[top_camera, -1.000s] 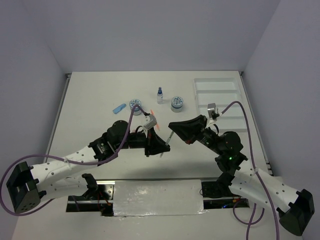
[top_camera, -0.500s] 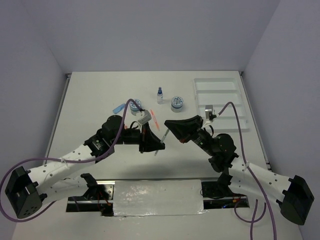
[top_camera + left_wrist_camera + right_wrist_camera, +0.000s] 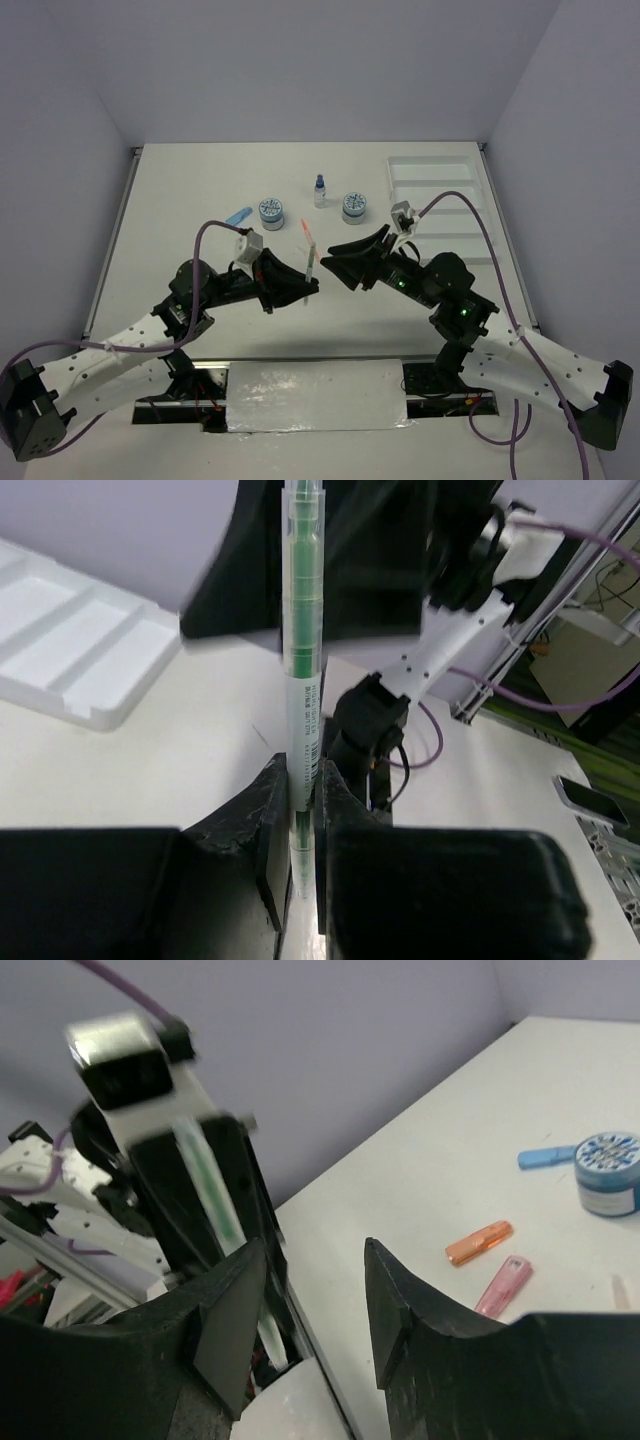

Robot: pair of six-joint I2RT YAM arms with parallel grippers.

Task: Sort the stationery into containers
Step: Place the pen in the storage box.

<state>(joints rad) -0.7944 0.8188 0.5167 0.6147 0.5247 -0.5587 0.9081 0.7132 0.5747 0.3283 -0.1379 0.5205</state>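
Note:
My left gripper [image 3: 300, 284] is shut on a thin green pen [image 3: 310, 262] and holds it upright above the table; the pen stands between the fingers in the left wrist view [image 3: 301, 660]. My right gripper [image 3: 328, 262] is open and empty, its tips just right of the pen, which shows blurred beside its left finger [image 3: 207, 1178]. An orange-red pen [image 3: 303, 231] lies behind. Two blue-grey jars [image 3: 270, 210] [image 3: 353, 206], a blue-capped bottle [image 3: 320, 190] and a blue piece [image 3: 238, 216] stand further back. Orange [image 3: 478, 1242] and pink [image 3: 503, 1285] pieces lie on the table.
The white divided tray [image 3: 440, 190] sits at the far right corner, also in the left wrist view [image 3: 70, 645]. Grey walls close the table on three sides. Purple cables loop off both arms.
My left arm has drawn back toward its base and tilted the green pen upright. My right gripper has opened, close to the pen.

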